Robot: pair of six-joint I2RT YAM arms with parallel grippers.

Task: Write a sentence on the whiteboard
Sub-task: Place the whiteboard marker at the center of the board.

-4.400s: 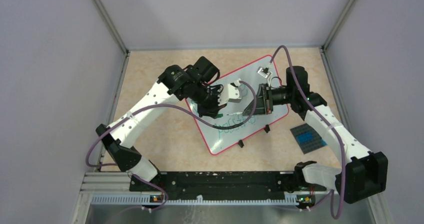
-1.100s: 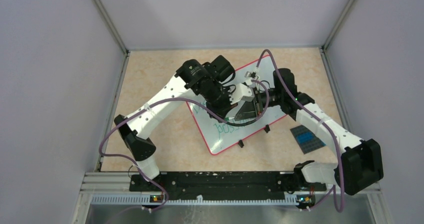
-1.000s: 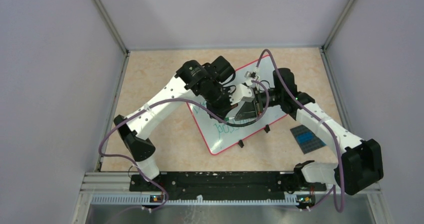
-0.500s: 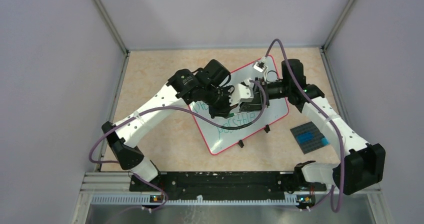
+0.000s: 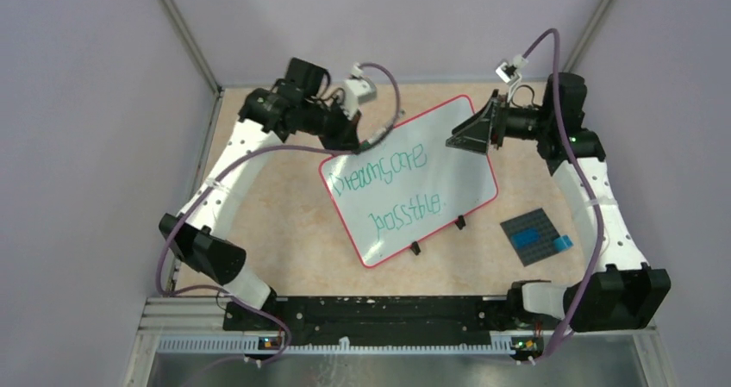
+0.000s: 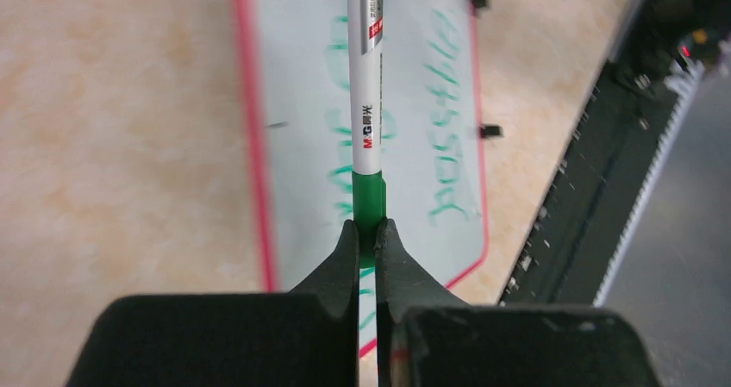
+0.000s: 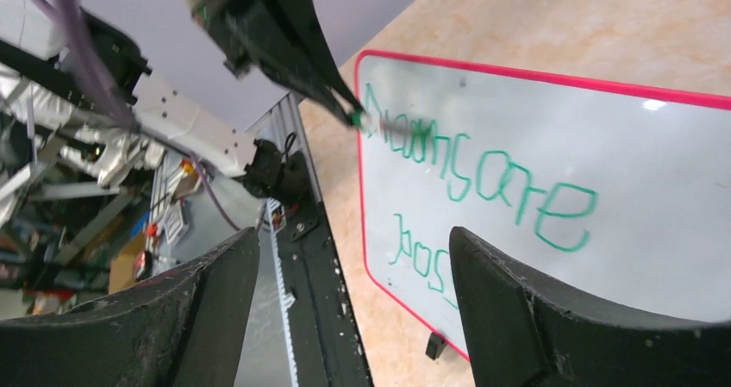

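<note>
1. The left gripper [image 6: 368, 232] is on the left, up by the far left corner of the whiteboard [image 5: 461, 176]. Its two fingers are squeezed tight on the green end of a marker [image 6: 365, 102]. The white part of the marker sticks out over the board. I cannot tell if the tip touches the board.
2. The whiteboard lies flat in the middle of the table [image 5: 276, 215], turned a bit crooked. Green words [image 5: 379, 165] fill two lines on it, so the writing looks done or close to done.
3. The board looks thin, light and stiff, so I think it would slide if pushed. Its white face is smooth and shiny, so fingers would likely slip on it. Rubbing the green words would probably smear them.
4. The best place to hold it is the red rim [image 5: 348, 229], at a side away from the words. The two small black feet [image 5: 415, 248] on the near edge could catch on the table, so lifting seems safer than dragging.
5. The right gripper [image 5: 457, 137] is above the far right corner of the board. Its fingers are spread wide apart and hold nothing.
6. A small dark grey plate [image 5: 527, 232] with a blue bit [image 5: 560, 243] lies on the right, just beside the board and not touching it.
</note>
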